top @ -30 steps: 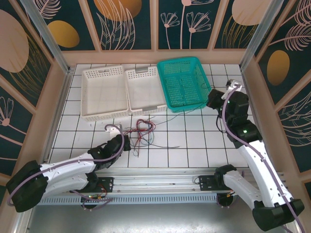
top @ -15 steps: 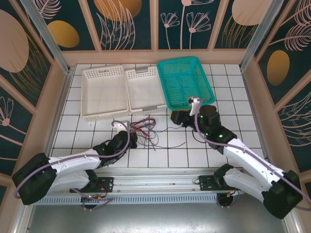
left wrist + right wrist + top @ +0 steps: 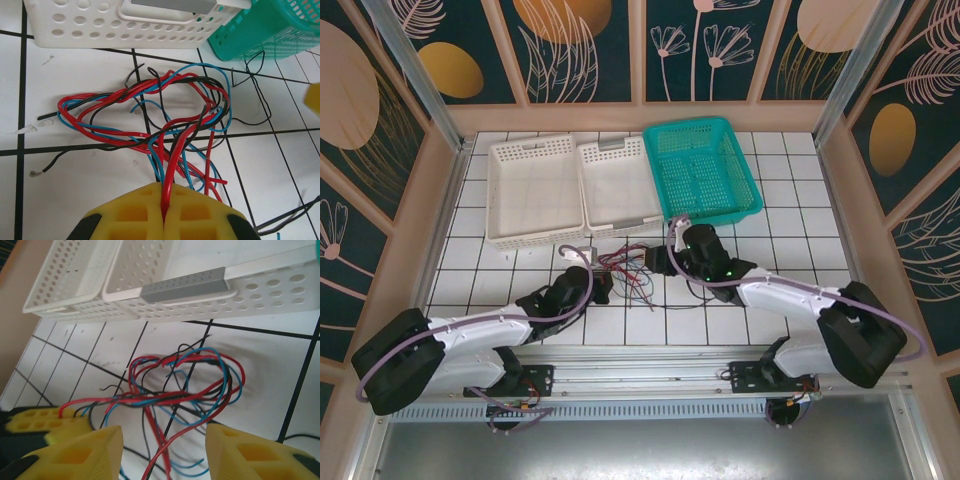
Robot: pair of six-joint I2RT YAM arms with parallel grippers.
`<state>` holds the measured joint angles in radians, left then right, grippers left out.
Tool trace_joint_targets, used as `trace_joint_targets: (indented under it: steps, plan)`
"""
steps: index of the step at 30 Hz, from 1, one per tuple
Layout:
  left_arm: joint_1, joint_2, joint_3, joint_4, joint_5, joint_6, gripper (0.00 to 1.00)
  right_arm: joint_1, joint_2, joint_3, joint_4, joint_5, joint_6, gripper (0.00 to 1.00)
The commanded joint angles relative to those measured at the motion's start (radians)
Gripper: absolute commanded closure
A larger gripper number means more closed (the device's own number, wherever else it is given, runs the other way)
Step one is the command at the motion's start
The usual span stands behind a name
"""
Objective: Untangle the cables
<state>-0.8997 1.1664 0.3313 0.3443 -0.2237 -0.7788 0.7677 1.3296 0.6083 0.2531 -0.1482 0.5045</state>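
Observation:
The cables [image 3: 625,265] lie as one tangle of thin red, blue and black wires on the white tiles in front of the baskets. In the left wrist view the cables [image 3: 155,115] loop just ahead of my left gripper [image 3: 165,192], which is shut on a red cable rising between its yellow pads. From above, the left gripper [image 3: 603,283] sits at the tangle's near-left edge. My right gripper [image 3: 658,262] is at the tangle's right side. Seen from its own wrist, the right gripper [image 3: 165,435] is open, and the cables [image 3: 185,385] lie between and beyond its fingers.
Two white baskets [image 3: 535,238] [image 3: 620,226] and a teal basket [image 3: 715,215] stand side by side just behind the tangle. A loose thin black wire [image 3: 260,100] trails right toward the teal basket. Wooden walls enclose the tiled table.
The right arm swung from the back right beside the teal basket down and left to the tangle. The left gripper crept right into the tangle's near edge.

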Motion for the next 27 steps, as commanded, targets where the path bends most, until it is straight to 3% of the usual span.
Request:
trace_joint_targets:
  steps: [1,9,18,27]
  plan:
    - [-0.006,-0.027,-0.002,0.045,0.022,0.027,1.0,0.001,0.058,0.054,0.044,0.045,-0.018,0.55]
    - [-0.008,-0.049,-0.013,0.054,0.052,0.03,1.0,-0.008,0.208,0.117,0.024,0.07,-0.032,0.64]
    - [-0.01,-0.071,-0.031,0.05,0.064,0.032,1.0,-0.039,0.218,0.114,0.052,0.073,-0.05,0.69]
    - [-0.012,-0.078,-0.041,0.054,0.075,0.032,1.0,-0.09,0.224,0.061,0.195,-0.103,-0.032,0.67]
